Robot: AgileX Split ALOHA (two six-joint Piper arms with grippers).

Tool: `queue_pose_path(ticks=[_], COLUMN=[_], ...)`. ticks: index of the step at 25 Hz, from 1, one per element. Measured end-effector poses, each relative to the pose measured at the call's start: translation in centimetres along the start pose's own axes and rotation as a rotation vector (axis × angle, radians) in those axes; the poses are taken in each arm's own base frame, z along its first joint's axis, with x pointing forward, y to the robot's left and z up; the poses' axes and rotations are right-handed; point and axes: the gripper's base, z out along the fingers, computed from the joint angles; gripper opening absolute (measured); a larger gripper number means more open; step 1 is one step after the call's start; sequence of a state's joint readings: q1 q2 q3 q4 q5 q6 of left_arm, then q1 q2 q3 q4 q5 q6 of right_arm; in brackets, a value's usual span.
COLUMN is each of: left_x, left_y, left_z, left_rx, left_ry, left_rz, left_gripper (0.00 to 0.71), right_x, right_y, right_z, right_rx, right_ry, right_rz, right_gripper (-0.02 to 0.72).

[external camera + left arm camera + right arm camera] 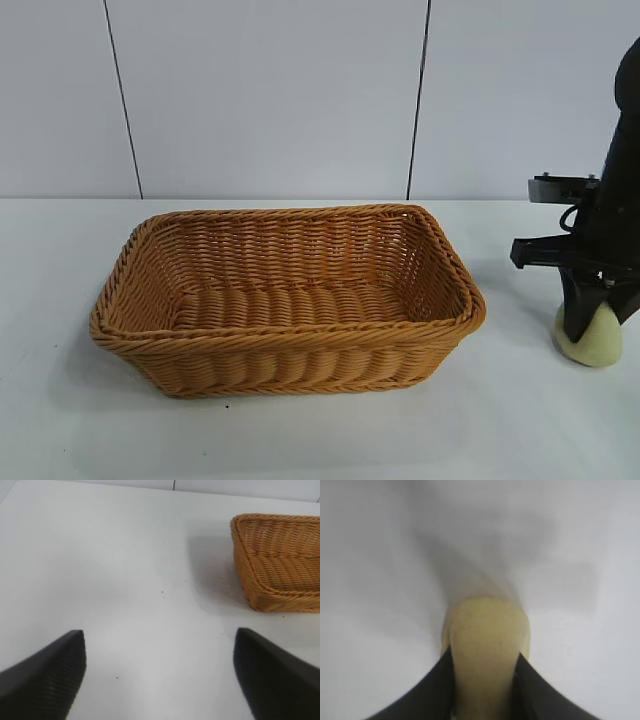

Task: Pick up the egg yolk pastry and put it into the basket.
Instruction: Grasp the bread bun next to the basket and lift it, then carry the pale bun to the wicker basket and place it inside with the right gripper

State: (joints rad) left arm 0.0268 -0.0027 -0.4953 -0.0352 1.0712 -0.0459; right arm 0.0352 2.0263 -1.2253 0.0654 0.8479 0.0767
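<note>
The egg yolk pastry (598,345), a pale yellowish-cream lump, sits on the white table to the right of the basket (287,340). My right gripper (592,322) comes straight down on it and is shut on it, its black fingers pressing both sides; the right wrist view shows the pastry (487,645) squeezed between them, low at the table. The large orange-tan wicker basket is empty. My left gripper (160,680) is open and empty over bare table, with a corner of the basket (277,562) beyond it; it is out of the exterior view.
The white table (300,440) runs around the basket on all sides. A grey panelled wall (270,90) stands behind it.
</note>
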Motion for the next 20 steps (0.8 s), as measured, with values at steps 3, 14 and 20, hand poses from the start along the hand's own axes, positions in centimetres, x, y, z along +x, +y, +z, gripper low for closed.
queue_pose_path(ticks=[3, 14, 20], left_x=[0.0, 0.0, 0.0], left_y=[0.0, 0.0, 0.0], left_z=[0.0, 0.0, 0.0], left_rx=[0.000, 0.000, 0.000], left_ry=[0.000, 0.000, 0.000], left_rz=[0.000, 0.000, 0.000], left_gripper=[0.587, 0.587, 0.587], right_x=[-0.1, -2.8, -1.5], right_y=[0.2, 2.4, 8.6], right_z=[-2.7, -14.4, -14.8], right_rx=[-0.006, -0.036, -0.064], right_ry=[-0.044, -0.231, -0.244], right_rz=[-0.005, -0.061, -0.203], right_gripper=[0.151, 0.151, 0.151])
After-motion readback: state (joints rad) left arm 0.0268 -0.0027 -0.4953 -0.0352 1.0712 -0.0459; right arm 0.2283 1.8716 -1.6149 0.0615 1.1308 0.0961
